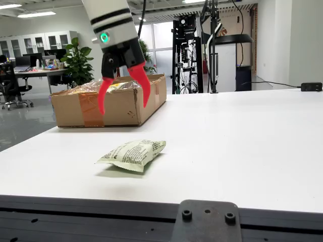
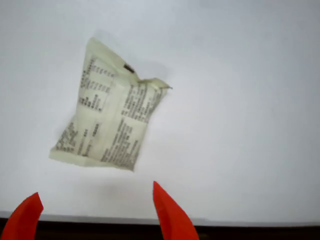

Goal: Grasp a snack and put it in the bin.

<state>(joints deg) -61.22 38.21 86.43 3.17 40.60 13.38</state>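
Observation:
A pale green snack packet (image 1: 133, 154) with dark print lies flat on the white table (image 1: 237, 146), near its front edge in the side view. My gripper (image 1: 124, 96) hangs well above the table, behind the packet, with its red fingers (image 1: 143, 82) spread open and nothing between them. In the view that rides on the gripper, the snack packet (image 2: 107, 125) lies below and ahead of the gripper (image 2: 95, 207), whose two red fingertips (image 2: 167, 212) show at the bottom edge. A cardboard box (image 1: 108, 103), the bin, stands at the table's back left, holding wrapped snacks.
Brown tape (image 1: 91, 108) runs down the box's front wall. A black metal bracket (image 1: 207, 222) sits on the table frame at the front. Behind the table are equipment racks (image 1: 192, 50), a plant (image 1: 79, 60) and office desks. A black adapter (image 1: 311, 86) lies at the far right.

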